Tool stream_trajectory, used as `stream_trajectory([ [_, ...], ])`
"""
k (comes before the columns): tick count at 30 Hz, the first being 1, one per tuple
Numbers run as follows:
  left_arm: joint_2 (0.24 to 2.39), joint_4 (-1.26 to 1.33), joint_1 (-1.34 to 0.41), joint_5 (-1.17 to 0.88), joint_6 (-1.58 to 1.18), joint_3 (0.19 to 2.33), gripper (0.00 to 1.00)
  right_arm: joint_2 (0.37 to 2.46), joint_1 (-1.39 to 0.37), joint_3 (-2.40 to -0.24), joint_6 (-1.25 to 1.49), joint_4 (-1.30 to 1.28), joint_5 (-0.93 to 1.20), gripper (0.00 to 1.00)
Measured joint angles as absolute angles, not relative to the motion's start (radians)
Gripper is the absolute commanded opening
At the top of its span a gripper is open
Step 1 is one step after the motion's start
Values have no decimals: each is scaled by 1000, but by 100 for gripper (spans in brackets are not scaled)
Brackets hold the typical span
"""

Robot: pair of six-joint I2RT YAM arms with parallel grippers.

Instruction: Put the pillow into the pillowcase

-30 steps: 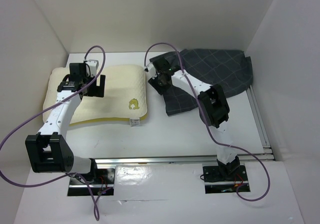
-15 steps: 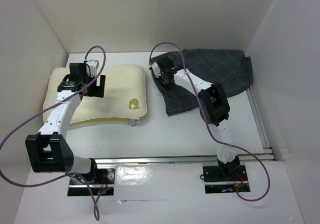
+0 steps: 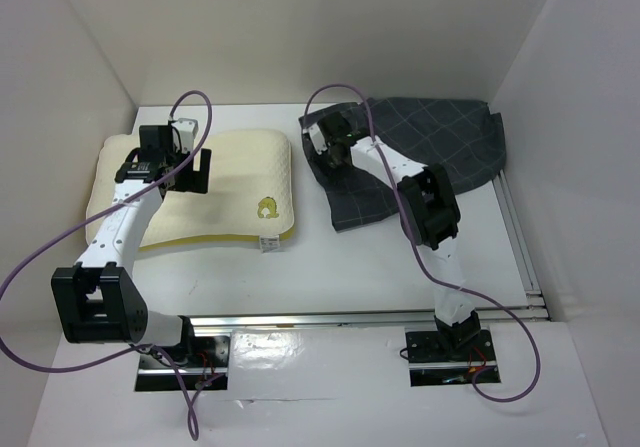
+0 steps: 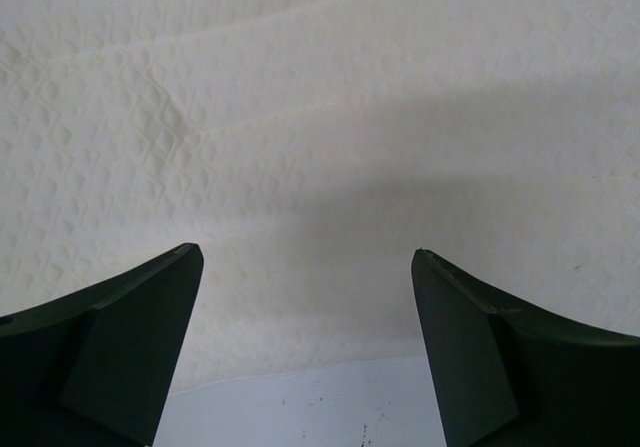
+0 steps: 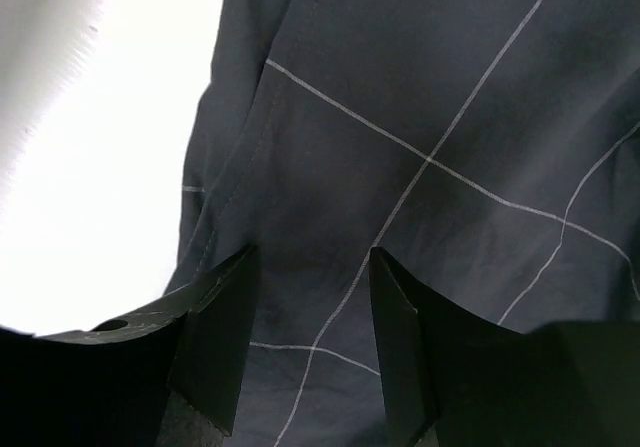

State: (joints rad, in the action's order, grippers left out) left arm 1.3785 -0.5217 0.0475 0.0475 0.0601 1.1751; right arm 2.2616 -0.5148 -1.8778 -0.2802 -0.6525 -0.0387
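Observation:
The cream-yellow pillow (image 3: pixel 225 182) lies flat on the left of the table, its yellow animal emblem (image 3: pixel 267 207) and white tag near its front right corner. My left gripper (image 3: pixel 196 171) is open over the pillow's middle; in the left wrist view the pillow's quilted cloth (image 4: pixel 320 127) fills the space between the fingers (image 4: pixel 130 337). The dark charcoal pillowcase (image 3: pixel 430 147) with thin light grid lines lies crumpled at the back right. My right gripper (image 3: pixel 322 145) is open over its left end; in the right wrist view the cloth (image 5: pixel 420 137) lies between the jaws, not pinched.
White walls close in the table on the left, back and right. A metal rail (image 3: pixel 360 317) runs along the near edge by the arm bases. Purple cables (image 3: pixel 195 102) loop above both arms.
My right gripper has moved a little to the right over the pillowcase's left end. The left arm and the pillow have not moved.

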Motion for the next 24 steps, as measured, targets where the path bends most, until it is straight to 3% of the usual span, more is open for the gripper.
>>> stream_trajectory([
  [19,1395,-523,47,43,60,1175,100,2255,-554,-1914,-254,-652,-46,52],
  [24,1404,-523,47,39,60,1175,100,2253,-554,-1926,-253,-655,-28,36],
])
